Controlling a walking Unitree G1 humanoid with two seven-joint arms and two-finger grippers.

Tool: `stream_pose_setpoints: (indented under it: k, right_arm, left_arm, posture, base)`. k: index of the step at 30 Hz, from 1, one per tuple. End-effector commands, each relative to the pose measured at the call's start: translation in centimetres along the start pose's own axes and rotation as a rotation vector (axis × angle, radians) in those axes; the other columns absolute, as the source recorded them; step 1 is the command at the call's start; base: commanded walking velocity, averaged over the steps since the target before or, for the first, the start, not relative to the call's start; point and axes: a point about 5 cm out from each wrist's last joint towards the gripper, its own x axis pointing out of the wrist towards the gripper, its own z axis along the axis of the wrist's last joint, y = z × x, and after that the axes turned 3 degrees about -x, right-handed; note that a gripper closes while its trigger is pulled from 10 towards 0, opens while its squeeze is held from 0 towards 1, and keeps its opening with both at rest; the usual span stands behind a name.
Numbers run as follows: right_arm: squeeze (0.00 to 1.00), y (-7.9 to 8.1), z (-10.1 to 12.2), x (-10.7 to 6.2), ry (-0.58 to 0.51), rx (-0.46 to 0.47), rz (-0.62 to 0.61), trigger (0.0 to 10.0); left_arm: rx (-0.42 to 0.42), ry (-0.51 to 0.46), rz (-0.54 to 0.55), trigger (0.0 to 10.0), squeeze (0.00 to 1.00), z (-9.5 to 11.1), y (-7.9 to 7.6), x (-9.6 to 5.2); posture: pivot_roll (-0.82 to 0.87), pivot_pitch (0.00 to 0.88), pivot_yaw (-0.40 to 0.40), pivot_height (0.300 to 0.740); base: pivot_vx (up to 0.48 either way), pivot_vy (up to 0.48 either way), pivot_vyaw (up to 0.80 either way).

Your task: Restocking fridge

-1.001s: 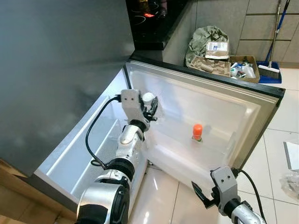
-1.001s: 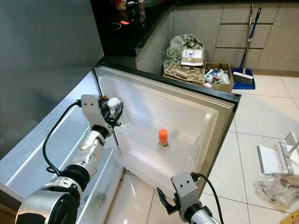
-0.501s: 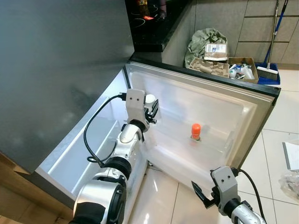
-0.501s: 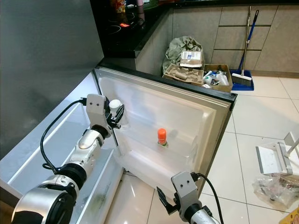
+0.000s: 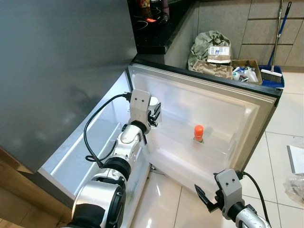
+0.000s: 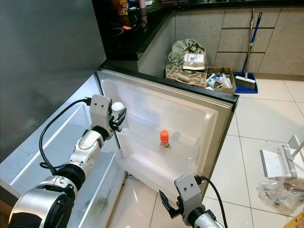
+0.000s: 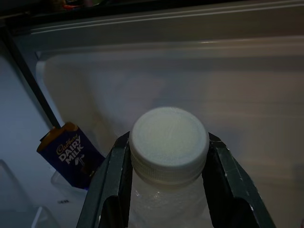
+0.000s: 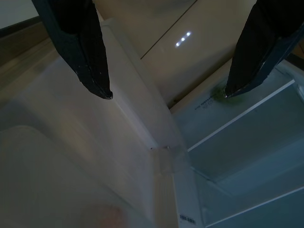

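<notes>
- Compared with a second ago, left gripper [image 5: 155, 110] and its white-capped bottle [image 7: 169, 142] sit slightly higher and nearer the inner face of the open fridge door [image 5: 223, 107]; the right arm is unchanged.
- Left gripper: raised at the hinge side of the door, fingers [image 7: 110, 180] clenched on the neck of the clear bottle, one on each side just below the cap.
- Orange-capped bottle [image 5: 198, 133]: upright in the door shelf, well apart from the left gripper.
- Chocolate bar [image 7: 72, 153], blue wrapper: leaning inside the fridge, beyond the held bottle in the left wrist view.
- Right gripper [image 5: 205, 199]: low, near the bottom edge of the door above the tiled floor [image 5: 166, 209]; fingers [image 8: 85, 52] spread apart, grasping nothing.
- Background: cardboard boxes [image 5: 232, 66] and a broom [image 5: 278, 38] against the wall.
</notes>
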Motion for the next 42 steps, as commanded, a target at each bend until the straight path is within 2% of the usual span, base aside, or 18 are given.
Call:
stream_pose_setpoints:
  k: [1,6,9,11,12,15,16,17,18,24,26,29,36,42]
  right_arm:
    - [0.00,0.3,-0.4,-0.3,0.011,0.016,0.007,10.0]
    - [0.00,0.4,-0.4,-0.4,0.015,0.021,0.011,10.0]
    - [0.00,0.4,-0.4,-0.5,0.014,0.022,0.010,10.0]
    - [0.00,0.4,-0.4,-0.5,0.013,0.023,0.010,10.0]
    - [0.00,0.4,-0.4,-0.5,0.012,0.022,0.011,10.0]
    - [0.00,0.4,-0.4,-0.5,0.012,0.022,0.012,10.0]
    - [0.00,0.3,-0.4,-0.5,0.011,0.021,0.013,10.0]
    - [0.00,0.3,-0.4,-0.5,0.011,0.021,0.013,10.0]
    - [0.00,0.3,-0.3,-0.4,0.009,0.020,0.014,10.0]
    - [0.00,0.3,0.1,-0.3,-0.010,0.026,0.011,10.0]
    - [0.00,0.4,0.3,-0.4,-0.027,0.056,0.001,10.0]
    - [0.00,0.8,0.5,-0.6,-0.044,0.081,0.009,10.0]
    - [0.00,1.8,0.2,-1.1,-0.040,0.088,0.022,10.0]
    - [0.00,2.2,0.3,-1.4,-0.039,0.098,0.025,10.0]
  left_arm:
    - [0.017,0.139,-0.009,0.0,0.00,-2.6,0.5,-1.0]
    - [0.053,0.173,-0.041,0.0,0.00,-2.8,0.3,-1.1]
    - [0.051,0.154,-0.028,0.0,0.00,-2.5,0.4,-0.9]
    - [-0.008,0.087,0.002,0.0,0.00,-1.6,0.5,-0.7]
    - [-0.078,0.026,0.019,0.0,0.00,-0.8,0.6,-0.4]
    - [-0.116,-0.009,0.029,0.0,0.00,-0.4,0.5,-0.3]
    - [-0.161,-0.051,0.048,0.0,0.00,0.0,0.6,-0.2]
    - [-0.161,-0.051,0.048,0.0,0.00,0.0,0.6,-0.2]
    - [-0.195,-0.082,0.071,0.0,0.00,0.2,0.7,-0.2]
    - [-0.235,-0.109,0.110,0.0,0.00,0.0,0.8,-0.5]
    - [-0.243,-0.123,0.122,0.0,0.00,0.0,0.8,-0.5]
    - [-0.280,-0.175,0.121,0.0,0.00,0.8,0.6,-0.2]
    - [-0.293,-0.252,0.105,0.0,0.00,2.5,0.5,0.2]
    - [-0.305,-0.277,0.098,0.0,0.00,3.1,0.4,0.5]
  posture:
    - [-0.08,0.213,0.121,0.740]
    - [-0.08,0.215,0.123,0.740]
    - [-0.08,0.215,0.123,0.740]
    - [-0.08,0.217,0.120,0.740]
    - [-0.08,0.217,0.120,0.740]
    - [-0.08,0.219,0.115,0.740]
    - [-0.08,0.221,0.114,0.740]
    - [-0.08,0.221,0.114,0.740]
    - [-0.08,0.221,0.114,0.740]
    - [-0.08,0.224,0.116,0.740]
    - [-0.09,0.228,0.118,0.740]
    - [-0.09,0.235,0.126,0.740]
    - [-0.10,0.246,0.140,0.740]
    - [-0.10,0.251,0.147,0.740]
  base:
    - [0.000,0.000,0.00]
    - [0.000,0.000,0.00]
    - [0.000,0.000,0.00]
    - [0.000,0.000,0.00]
    - [0.000,0.000,0.00]
    - [0.000,0.000,0.00]
    - [0.000,0.000,0.00]
    - [0.000,0.000,0.00]
    - [0.000,0.000,0.00]
    - [0.000,0.000,0.00]
    - [0.000,0.000,0.00]
    - [0.000,0.000,0.00]
    - [0.000,0.000,0.00]
    - [0.000,0.000,0.00]
